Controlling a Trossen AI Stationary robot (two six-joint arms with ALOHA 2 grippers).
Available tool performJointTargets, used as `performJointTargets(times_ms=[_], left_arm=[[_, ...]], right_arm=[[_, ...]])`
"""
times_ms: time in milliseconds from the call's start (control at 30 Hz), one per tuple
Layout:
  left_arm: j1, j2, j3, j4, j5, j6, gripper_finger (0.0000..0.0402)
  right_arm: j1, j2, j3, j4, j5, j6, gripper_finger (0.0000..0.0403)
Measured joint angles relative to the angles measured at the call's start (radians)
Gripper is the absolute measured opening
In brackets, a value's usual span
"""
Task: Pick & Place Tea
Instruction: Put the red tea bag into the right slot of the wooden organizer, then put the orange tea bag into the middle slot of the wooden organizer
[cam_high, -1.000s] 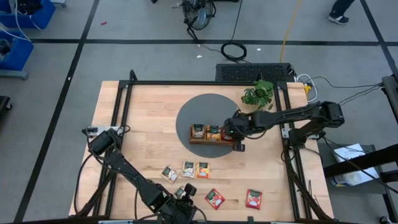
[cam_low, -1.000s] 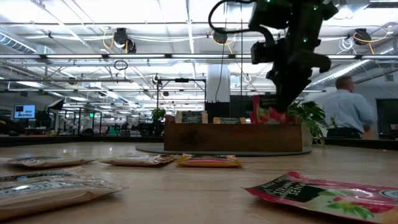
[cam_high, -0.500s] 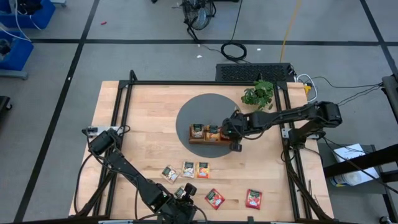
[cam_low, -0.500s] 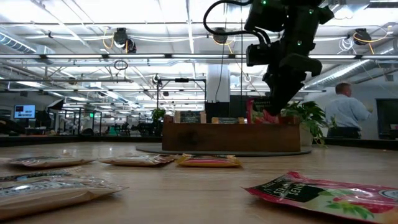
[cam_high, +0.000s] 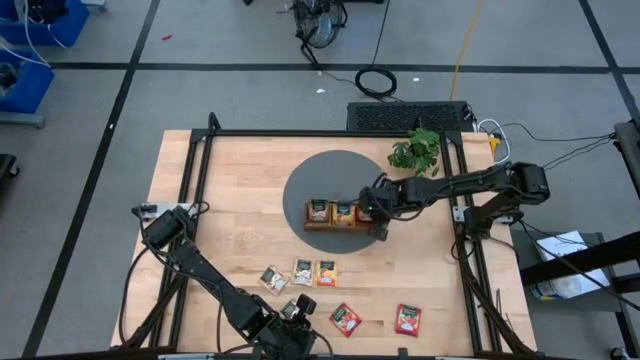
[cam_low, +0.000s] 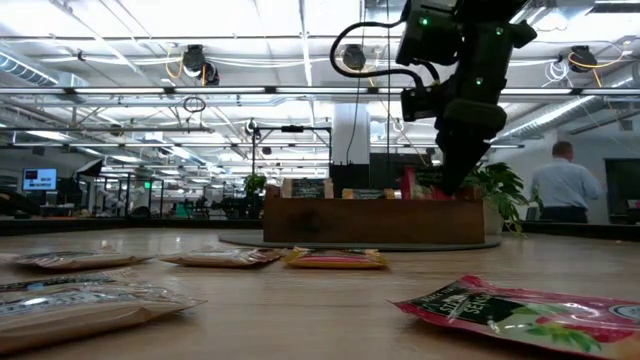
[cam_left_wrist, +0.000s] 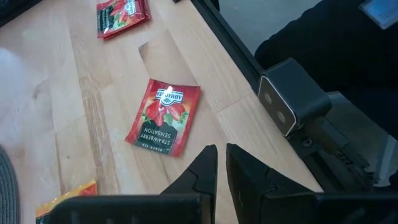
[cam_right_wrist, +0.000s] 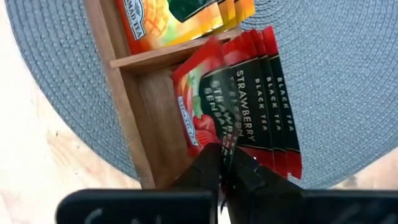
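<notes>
Right gripper (cam_right_wrist: 225, 163): down over the right-end compartment of the wooden tray (cam_high: 343, 226), fingers pinched tight on a red strawberry sachet (cam_right_wrist: 208, 99) that stands among the red ones already filed there.
Left gripper (cam_left_wrist: 221, 167): parked at the near edge of the surface (cam_high: 230, 190), fingers slightly open and holding nothing, a red sachet lying just beyond them.
Tray so far: all three compartments have stock — cream-white sachets (cam_high: 318, 210) at the left end, orange-yellow sachets (cam_high: 343, 211) in the middle, a row of red ones at the right end. The tray sits on the round grey mat (cam_high: 320, 175).
Still out: six loose sachets on the near part of the surface — a cream-white pair (cam_high: 288, 276) and an orange-yellow one (cam_high: 326, 272) in a row, then another cream-white one and two red sachets (cam_high: 345, 319) nearer the edge, well apart from the tray.
Progress call: somewhere past the start, not near the finish; this red one looks about to be let go, and six pickups remain.
Look of the tea: small flat foil squares, dark green band with white lettering, fruit picture; the red ones read "Strawberry" and "Black Tea". Thin and slippery-looking, standing on edge in the tray, lying flat on the wood.
Background: a person (cam_low: 562, 185) stands far off beyond the surface, and a small potted plant (cam_high: 416, 152) sits by the far right corner.
</notes>
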Motion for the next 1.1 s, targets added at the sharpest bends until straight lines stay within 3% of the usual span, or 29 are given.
performJointTargets(times_ms=[567,767,867,967,1100], left_arm=[[0.0,-0.001,-0.005,-0.02,-0.06,-0.012,0.0042],[0.008,-0.003,-0.061,-0.013,-0.116,-0.024,0.0042],[0.026,-0.003,-0.1,0.014,-0.13,-0.049,0.0042],[0.043,-0.003,-0.123,0.027,-0.13,-0.068,0.0042],[0.058,-0.002,-0.124,0.025,-0.13,-0.112,0.0042]], right_arm=[[0.0,-0.03,0.0,0.014,-0.026,0.047,0.0099],[0.021,-0.16,0.0,0.016,0.085,0.026,0.009],[0.087,-0.209,0.0,0.032,0.113,0.024,0.0074],[0.211,-0.217,-0.029,0.155,0.109,0.031,0.0053],[0.382,-0.185,-0.163,0.556,0.103,-0.024,0.0018]])
